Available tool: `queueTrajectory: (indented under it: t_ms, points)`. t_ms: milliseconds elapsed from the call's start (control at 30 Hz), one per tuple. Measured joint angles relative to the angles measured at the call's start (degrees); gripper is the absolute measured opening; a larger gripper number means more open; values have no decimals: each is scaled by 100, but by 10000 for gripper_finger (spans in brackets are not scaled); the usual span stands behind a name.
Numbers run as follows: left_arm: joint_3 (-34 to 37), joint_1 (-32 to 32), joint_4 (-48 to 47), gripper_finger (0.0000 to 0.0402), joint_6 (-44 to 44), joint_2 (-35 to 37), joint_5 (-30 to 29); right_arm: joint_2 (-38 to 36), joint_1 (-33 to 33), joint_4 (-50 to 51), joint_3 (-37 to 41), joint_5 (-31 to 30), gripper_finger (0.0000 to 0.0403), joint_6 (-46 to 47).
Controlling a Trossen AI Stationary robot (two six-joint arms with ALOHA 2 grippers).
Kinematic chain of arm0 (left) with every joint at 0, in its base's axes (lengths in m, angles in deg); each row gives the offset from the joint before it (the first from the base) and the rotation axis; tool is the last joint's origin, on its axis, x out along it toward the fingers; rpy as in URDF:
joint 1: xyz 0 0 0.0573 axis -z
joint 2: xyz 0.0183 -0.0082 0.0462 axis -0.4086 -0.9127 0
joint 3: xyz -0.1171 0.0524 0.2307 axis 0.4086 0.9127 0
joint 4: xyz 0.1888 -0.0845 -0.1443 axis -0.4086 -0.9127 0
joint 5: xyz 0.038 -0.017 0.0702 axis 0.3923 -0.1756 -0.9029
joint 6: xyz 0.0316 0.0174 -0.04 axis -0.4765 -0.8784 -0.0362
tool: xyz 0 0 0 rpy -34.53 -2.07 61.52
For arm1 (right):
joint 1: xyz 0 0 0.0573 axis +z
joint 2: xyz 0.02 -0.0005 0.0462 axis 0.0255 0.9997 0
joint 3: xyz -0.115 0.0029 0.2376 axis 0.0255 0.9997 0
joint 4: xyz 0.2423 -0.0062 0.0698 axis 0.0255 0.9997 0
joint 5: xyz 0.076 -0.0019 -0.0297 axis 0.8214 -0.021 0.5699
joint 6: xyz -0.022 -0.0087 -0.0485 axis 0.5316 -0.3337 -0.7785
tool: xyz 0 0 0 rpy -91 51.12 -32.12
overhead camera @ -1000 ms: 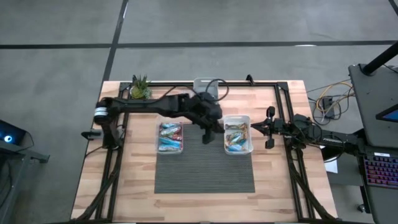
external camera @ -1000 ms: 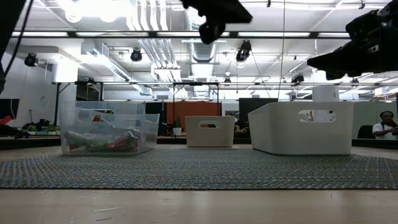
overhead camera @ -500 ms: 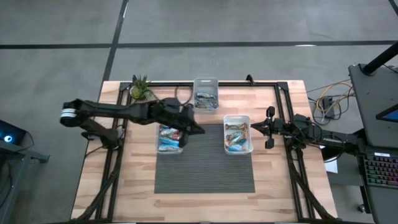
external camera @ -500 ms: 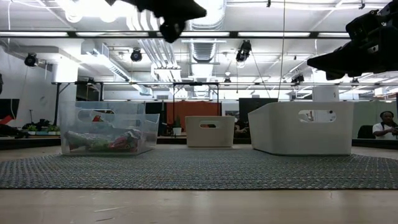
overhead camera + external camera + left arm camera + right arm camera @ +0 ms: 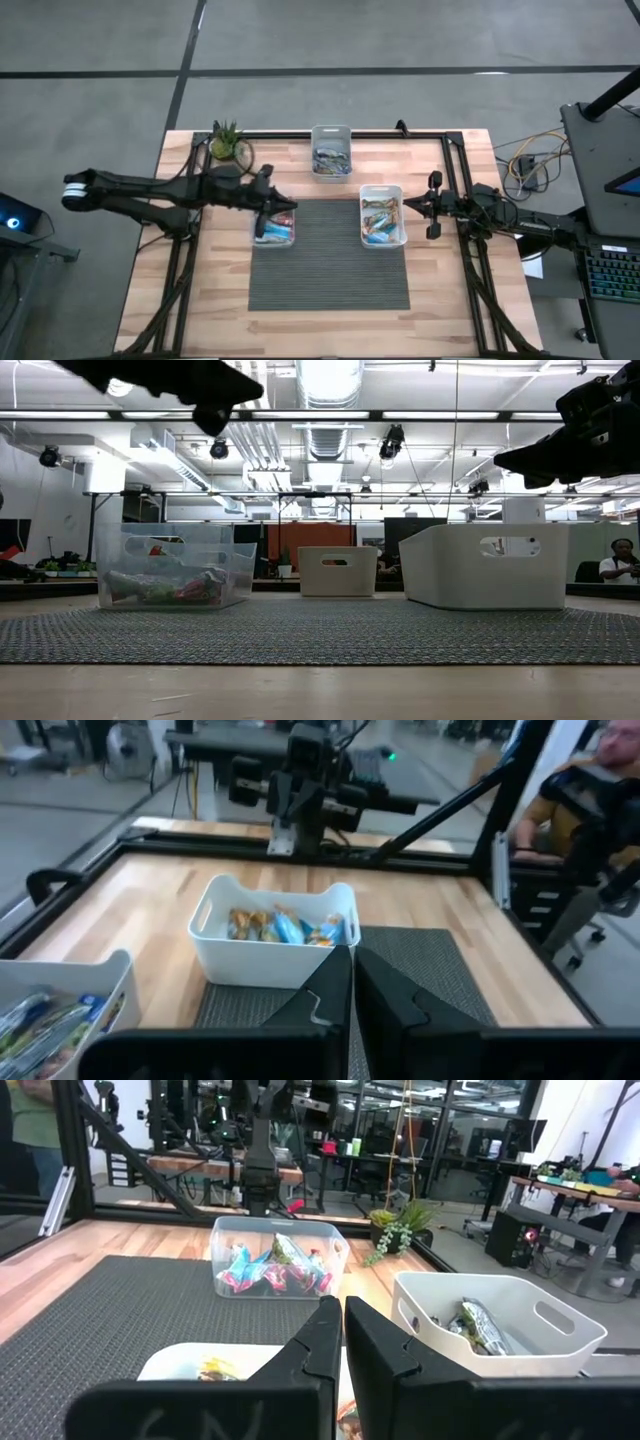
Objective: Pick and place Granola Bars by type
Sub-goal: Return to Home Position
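Pulled back, your left pincer (image 5: 273,202), shut and empty, hangs above the clear plastic bin (image 5: 178,548) of shiny-wrapped granola bars (image 5: 273,233); sagging could clip its rim. Right pincer (image 5: 432,206), closed, waits well apart.

We see the table (image 5: 440,290) lit evenly and softly from above, with only a soft shadow under the left arm (image 5: 170,188). From table height the ceiling lights (image 5: 330,375) glare white, and both that arm and the right arm (image 5: 590,425) show against them as black shapes. The room behind is dimmer. In the wrist views the table's wood carries a pale sheen.
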Motion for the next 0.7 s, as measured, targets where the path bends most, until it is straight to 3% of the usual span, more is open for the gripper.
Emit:
queueTrajectory:
  t_ms: [233, 700]
  points:
    - [962, 5, 337, 0, 19, 836, 21, -2, -1, 0, 0, -1, 9, -4]
    - [1985, 5, 298, 0, 75, 2522, 23, -2, -1, 0, 0, -2, 9, 3]
